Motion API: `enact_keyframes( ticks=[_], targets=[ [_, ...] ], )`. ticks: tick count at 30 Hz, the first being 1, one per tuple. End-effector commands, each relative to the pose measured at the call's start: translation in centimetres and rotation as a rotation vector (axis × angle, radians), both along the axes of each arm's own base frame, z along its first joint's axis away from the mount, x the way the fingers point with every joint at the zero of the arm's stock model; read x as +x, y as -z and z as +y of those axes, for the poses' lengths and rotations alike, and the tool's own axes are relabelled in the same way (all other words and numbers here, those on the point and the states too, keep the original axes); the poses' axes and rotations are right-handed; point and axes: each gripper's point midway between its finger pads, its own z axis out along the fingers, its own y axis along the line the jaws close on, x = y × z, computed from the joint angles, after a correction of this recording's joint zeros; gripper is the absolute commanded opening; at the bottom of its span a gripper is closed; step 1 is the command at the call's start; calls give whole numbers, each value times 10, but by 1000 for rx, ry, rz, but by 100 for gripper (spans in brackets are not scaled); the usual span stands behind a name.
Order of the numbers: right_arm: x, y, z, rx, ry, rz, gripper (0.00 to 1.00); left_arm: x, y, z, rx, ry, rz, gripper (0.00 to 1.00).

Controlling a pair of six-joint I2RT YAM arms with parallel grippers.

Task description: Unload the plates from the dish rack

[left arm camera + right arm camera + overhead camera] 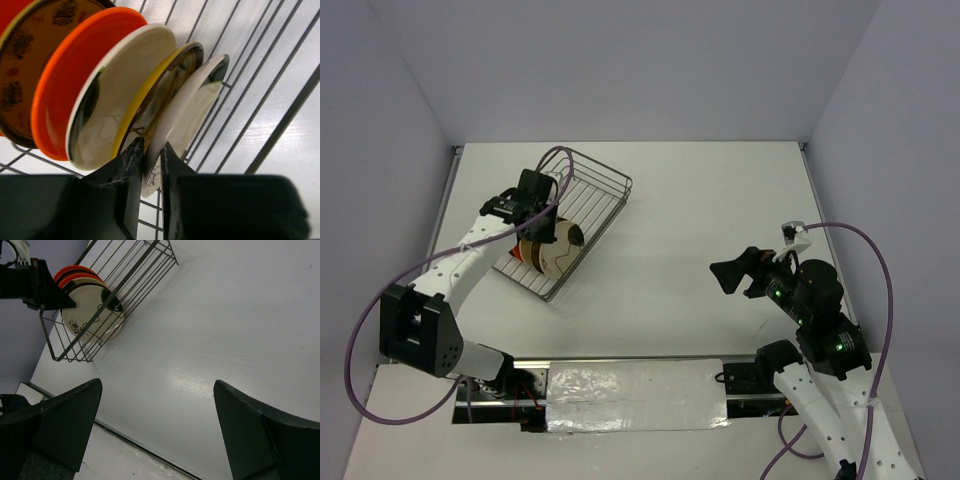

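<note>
Several plates [120,100] stand on edge in a row in the dish rack [600,190]: a mustard-brown patterned one [30,65], an orange one [65,85], then cream and yellow-rimmed ones. My left gripper [152,150] reaches into the rack from above, its jaws pressed on both sides of the upper rim of the endmost cream plate [192,110], which has a dark mark at its rim. My right gripper [157,390] hovers wide open over bare table, well to the right of the rack [135,280], with nothing between its fingers.
The rack sits at an angle at the table's back left, near the left wall [410,150]. Its far half holds no plates. A taped metal strip [630,390] runs along the near edge between the arm bases.
</note>
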Motion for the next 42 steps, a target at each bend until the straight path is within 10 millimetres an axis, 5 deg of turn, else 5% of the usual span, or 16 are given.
enact_keyframes(
  ticks=[1, 4, 6, 14, 17, 18, 23, 28, 34, 37, 38, 39, 41, 42],
  targets=[
    [3, -14, 2, 15, -6, -61, 100, 6, -17, 7, 29, -32, -47, 20],
    [3, -17, 0, 10, 5, -63, 100, 3, -34, 10, 90, -49, -79, 2],
    [3, -21, -2, 9, 15, -74, 100, 1, -50, 10, 123, -57, -113, 0],
    [16, -28, 12, 65, -22, -80, 100, -13, -164, 1, 121, -75, -350, 0],
    [24, -41, 48, 165, -207, -146, 100, -27, -196, -16, -34, -21, -399, 0],
    [26, -71, 60, 245, -270, -262, 100, -33, -213, -24, -110, 8, -452, 0],
    [37, -95, 114, 356, -508, -325, 100, -67, -252, -92, -543, 267, -553, 3],
    [45, -121, 156, 382, -601, -345, 100, -84, -258, -124, -749, 386, -537, 1],
    [51, -133, 166, 422, -589, -363, 95, -79, -243, -138, -790, 403, -473, 0],
    [63, -131, 168, 417, -554, -346, 63, -82, -238, -147, -822, 441, -446, 2],
    [67, -128, 170, 407, -548, -336, 25, -82, -239, -151, -837, 455, -447, 12],
    [71, -131, 170, 405, -533, -334, 8, -81, -236, -152, -840, 457, -435, 21],
    [90, -120, 163, 384, -421, -274, 0, -71, -225, -145, -787, 387, -414, 82],
    [100, -118, 157, 377, -358, -253, 0, -65, -219, -139, -749, 339, -408, 99]
  ],
)
